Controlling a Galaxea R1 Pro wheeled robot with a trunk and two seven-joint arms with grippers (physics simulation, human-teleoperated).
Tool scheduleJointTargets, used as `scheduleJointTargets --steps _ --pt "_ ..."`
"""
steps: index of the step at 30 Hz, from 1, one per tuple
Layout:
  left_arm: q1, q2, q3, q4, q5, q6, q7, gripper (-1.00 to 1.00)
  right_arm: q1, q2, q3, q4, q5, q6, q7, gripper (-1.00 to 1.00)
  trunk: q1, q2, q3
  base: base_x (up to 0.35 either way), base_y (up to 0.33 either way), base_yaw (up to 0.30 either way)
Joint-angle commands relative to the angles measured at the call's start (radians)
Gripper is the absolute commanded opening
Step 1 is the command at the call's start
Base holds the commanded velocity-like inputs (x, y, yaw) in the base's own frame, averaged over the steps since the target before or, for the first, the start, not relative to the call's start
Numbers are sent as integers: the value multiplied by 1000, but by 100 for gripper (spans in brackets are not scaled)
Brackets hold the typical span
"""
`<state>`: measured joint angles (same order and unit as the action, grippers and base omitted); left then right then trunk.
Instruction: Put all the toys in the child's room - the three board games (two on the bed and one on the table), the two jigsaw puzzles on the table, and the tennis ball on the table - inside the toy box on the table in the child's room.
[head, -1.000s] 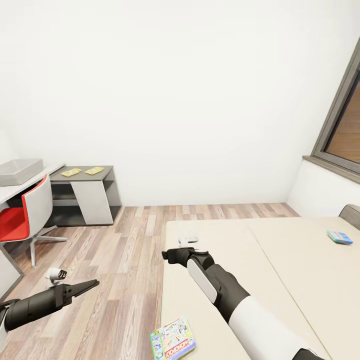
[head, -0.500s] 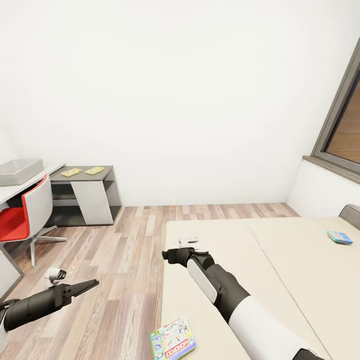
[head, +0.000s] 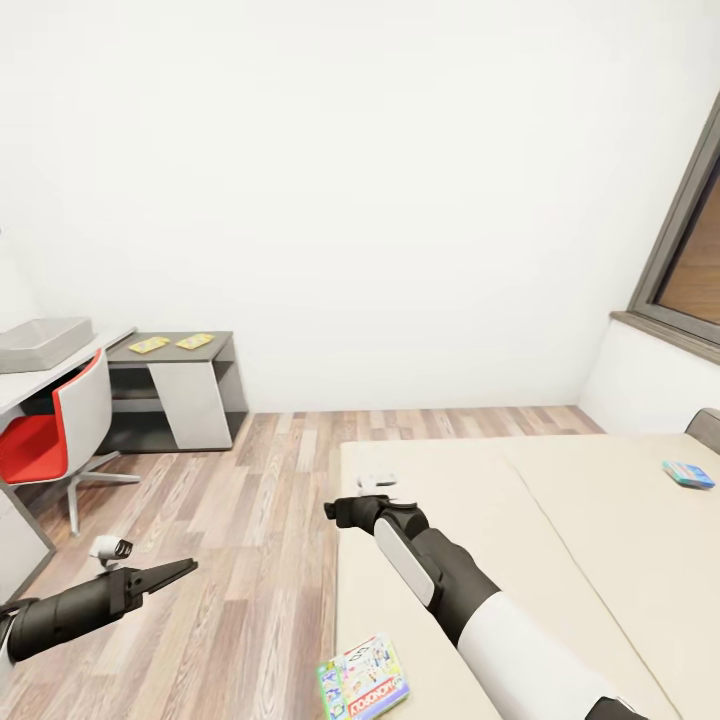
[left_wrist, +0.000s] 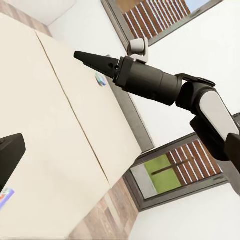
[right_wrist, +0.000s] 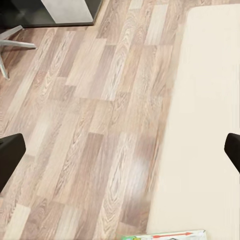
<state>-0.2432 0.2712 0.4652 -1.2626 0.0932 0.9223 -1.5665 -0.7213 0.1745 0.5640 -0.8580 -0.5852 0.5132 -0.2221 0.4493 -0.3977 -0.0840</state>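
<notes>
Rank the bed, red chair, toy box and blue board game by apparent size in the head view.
1. bed
2. red chair
3. toy box, cut off by the frame edge
4. blue board game

The bed's nearness inflates its size.

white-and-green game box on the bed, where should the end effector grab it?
The white-and-green board game lies flat near the bed's floor-side edge. Probably pinch a long side from above, or at that edge, since the flat lid offers no other hold.
</notes>
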Motion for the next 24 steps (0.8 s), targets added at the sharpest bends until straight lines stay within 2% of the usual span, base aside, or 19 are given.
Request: scheduleJointTargets --steps 1,24 --pt "-1 0 0 0 0 11 -4 100 -1 0 2 -1 -10 2 -9 100 1 -2 -2 0 179 0" --pt "-1 2 1 0 -1 10 -4 100 -1 0 2 0 -10 -10 -9 100 1 -2 -2 0 181 0"
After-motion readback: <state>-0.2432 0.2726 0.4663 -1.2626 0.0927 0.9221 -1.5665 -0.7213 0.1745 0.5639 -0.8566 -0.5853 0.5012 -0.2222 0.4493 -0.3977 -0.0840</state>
